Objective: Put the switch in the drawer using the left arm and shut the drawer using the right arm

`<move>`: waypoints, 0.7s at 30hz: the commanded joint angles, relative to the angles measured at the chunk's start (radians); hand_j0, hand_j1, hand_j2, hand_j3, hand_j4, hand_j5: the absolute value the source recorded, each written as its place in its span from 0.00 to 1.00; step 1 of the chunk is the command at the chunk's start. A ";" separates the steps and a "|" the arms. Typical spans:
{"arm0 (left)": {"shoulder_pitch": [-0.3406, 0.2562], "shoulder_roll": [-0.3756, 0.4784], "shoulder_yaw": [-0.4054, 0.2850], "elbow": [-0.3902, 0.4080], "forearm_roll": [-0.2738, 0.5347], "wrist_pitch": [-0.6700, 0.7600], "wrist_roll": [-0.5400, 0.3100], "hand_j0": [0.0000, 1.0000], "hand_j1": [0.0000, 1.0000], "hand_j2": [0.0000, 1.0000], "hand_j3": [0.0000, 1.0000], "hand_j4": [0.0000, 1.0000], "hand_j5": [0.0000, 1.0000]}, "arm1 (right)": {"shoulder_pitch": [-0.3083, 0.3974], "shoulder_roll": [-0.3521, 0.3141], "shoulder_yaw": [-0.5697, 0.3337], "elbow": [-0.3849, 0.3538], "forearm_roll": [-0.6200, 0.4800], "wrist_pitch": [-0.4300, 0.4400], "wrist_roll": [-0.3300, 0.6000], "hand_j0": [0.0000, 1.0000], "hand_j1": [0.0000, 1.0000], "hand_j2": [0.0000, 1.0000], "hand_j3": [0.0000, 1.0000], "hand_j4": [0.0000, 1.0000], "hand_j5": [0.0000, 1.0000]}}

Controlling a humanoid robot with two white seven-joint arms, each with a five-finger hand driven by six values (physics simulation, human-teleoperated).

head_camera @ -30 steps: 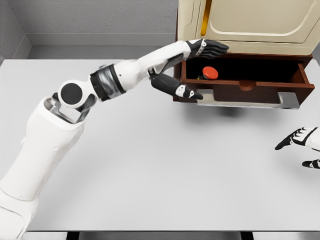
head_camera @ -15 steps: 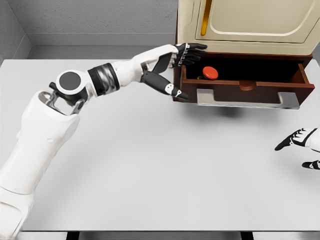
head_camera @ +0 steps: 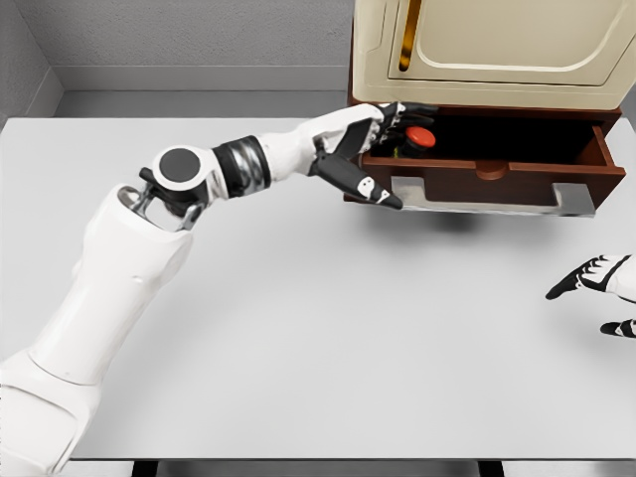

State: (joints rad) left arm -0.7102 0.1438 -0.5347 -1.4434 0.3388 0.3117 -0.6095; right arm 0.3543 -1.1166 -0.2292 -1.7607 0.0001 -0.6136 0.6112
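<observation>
The left arm reaches from the lower left across the grey desk (head_camera: 298, 328) toward the cabinet (head_camera: 487, 50) at the back. Its left hand (head_camera: 373, 149) sits at the left front corner of the open brown drawer (head_camera: 477, 179), fingers spread and holding nothing: the upper fingers (head_camera: 407, 111) lie over the drawer's left rim, while the thumb points down and right along the outside of the drawer front. The switch (head_camera: 418, 137), with its red button on top, lies inside the drawer near the left end, just in front of the fingers; whether they touch it cannot be told. The drawer stands pulled out, its pale handle (head_camera: 492, 199) facing forward. At the far right edge, the right hand (head_camera: 596, 288) hovers over the desk with fingers relaxed and empty, well apart from the drawer.
</observation>
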 commanded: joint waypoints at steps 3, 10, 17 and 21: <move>-0.003 -0.024 -0.011 0.021 -0.004 0.007 -0.001 0.99 0.99 0.99 0.99 0.99 0.99 | 0.000 -0.002 0.001 0.000 -0.006 0.003 0.000 0.77 0.77 0.77 0.77 0.77 0.77; -0.009 -0.070 -0.011 -0.023 -0.052 -0.005 -0.001 1.00 1.00 1.00 1.00 1.00 1.00 | 0.000 0.000 0.001 0.000 -0.008 0.003 0.000 0.78 0.78 0.78 0.78 0.78 0.78; 0.008 -0.069 -0.021 -0.166 -0.052 0.004 -0.001 0.99 0.99 0.99 0.99 0.99 0.99 | 0.000 0.000 -0.001 0.000 -0.008 0.003 0.000 0.78 0.78 0.78 0.78 0.78 0.78; 0.029 -0.070 -0.021 -0.244 -0.052 0.004 -0.001 0.99 0.99 0.99 0.99 0.99 0.99 | 0.000 0.000 -0.001 0.000 -0.008 0.003 0.000 0.78 0.78 0.78 0.78 0.78 0.78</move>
State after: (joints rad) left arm -0.6750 0.0849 -0.5542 -1.6274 0.1274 0.3038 -0.6108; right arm 0.3543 -1.1155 -0.2299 -1.7607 -0.0008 -0.6136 0.6112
